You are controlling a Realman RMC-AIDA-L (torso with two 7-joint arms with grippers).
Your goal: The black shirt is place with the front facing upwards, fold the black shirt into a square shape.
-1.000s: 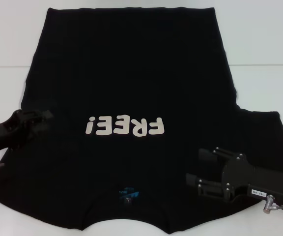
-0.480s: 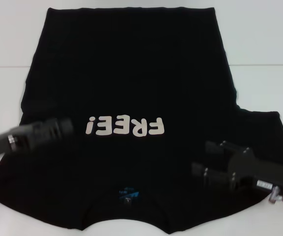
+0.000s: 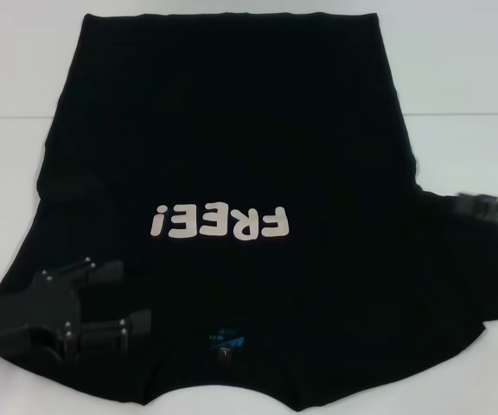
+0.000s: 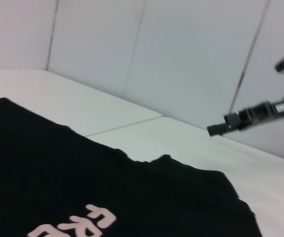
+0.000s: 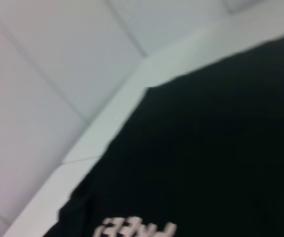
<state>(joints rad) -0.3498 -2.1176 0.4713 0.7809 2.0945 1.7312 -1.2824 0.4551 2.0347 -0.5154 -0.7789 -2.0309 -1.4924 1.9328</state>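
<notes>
The black shirt (image 3: 232,147) lies flat on the white table, front up. Its cream "FREE!" print (image 3: 219,223) and small blue neck label (image 3: 226,339) point toward me. It also fills the lower part of the left wrist view (image 4: 83,177) and most of the right wrist view (image 5: 206,148). My left gripper (image 3: 121,298) hovers open over the near left part of the shirt by the shoulder, nothing between its fingers. My right gripper (image 3: 478,206) is a blurred dark shape at the shirt's right sleeve edge. The left wrist view shows the right gripper (image 4: 230,123) raised above the table.
White table (image 3: 456,78) surrounds the shirt, with a seam line running across it behind the sleeves. Pale wall panels (image 4: 132,49) stand behind the table.
My left gripper swung from the left sleeve toward the near left shoulder and now shows spread fingers. My right gripper left the near right shoulder and moved out to the right sleeve edge.
</notes>
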